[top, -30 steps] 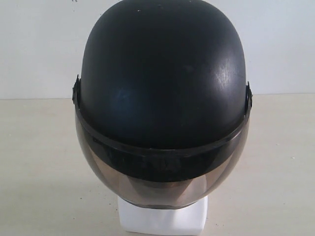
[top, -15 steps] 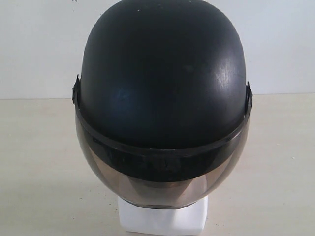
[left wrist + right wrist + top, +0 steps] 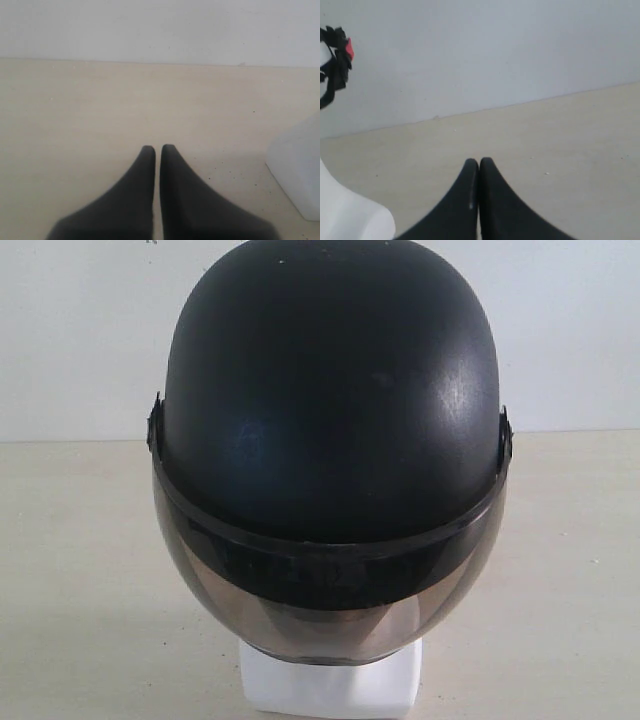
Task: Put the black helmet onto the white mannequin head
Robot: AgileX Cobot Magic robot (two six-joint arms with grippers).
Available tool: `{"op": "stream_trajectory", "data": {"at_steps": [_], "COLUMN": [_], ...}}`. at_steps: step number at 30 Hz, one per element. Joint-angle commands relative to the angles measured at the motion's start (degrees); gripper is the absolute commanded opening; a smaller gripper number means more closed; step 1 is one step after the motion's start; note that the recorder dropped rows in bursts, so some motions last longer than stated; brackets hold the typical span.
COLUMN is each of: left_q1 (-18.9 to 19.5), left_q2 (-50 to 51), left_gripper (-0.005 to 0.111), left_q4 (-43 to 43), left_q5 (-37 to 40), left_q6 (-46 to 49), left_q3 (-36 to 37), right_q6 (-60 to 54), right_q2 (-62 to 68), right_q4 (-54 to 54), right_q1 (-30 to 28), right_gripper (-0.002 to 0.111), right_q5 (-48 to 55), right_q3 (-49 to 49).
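The black helmet [image 3: 330, 400] sits on the white mannequin head, filling the middle of the exterior view, with its smoky visor [image 3: 330, 590] down over the face. Of the head only the squarish white base [image 3: 330, 685] shows below the visor; the face is hidden. Neither gripper appears in the exterior view. My left gripper [image 3: 158, 148] is shut and empty over the table, with the white base [image 3: 297, 175] off to one side. My right gripper [image 3: 479, 161] is shut and empty too, with the white base [image 3: 350, 215] and a black strap buckle with a red tab [image 3: 337, 52] at the frame edge.
The beige tabletop [image 3: 80, 570] spreads to both sides of the head. A plain white wall [image 3: 80, 330] stands behind it.
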Motion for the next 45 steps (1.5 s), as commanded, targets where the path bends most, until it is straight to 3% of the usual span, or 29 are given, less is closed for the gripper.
{"op": "stream_trajectory", "data": {"at_steps": [1,5,45], "left_q1": [0.02,0.02,0.02], "left_q2": [-0.15,-0.15,-0.15], "left_gripper": [0.004,0.004,0.004], "left_q4": [-0.28,-0.28,-0.28], "left_q5": [-0.04,-0.04,-0.04], "left_q6": [0.28,0.28,0.28], "left_q3": [0.18,0.18,0.18], "right_q6": [18.22,21.55,20.86], "right_q2": [-0.60,-0.60,-0.60], "right_q4": [-21.44,-27.15,-26.75], "right_q1": [-0.21,-0.21,-0.21], "right_gripper": [0.000,0.000,0.000], "right_q5": [5.97,10.01,10.43], "right_q3": [0.00,0.00,0.00]}}
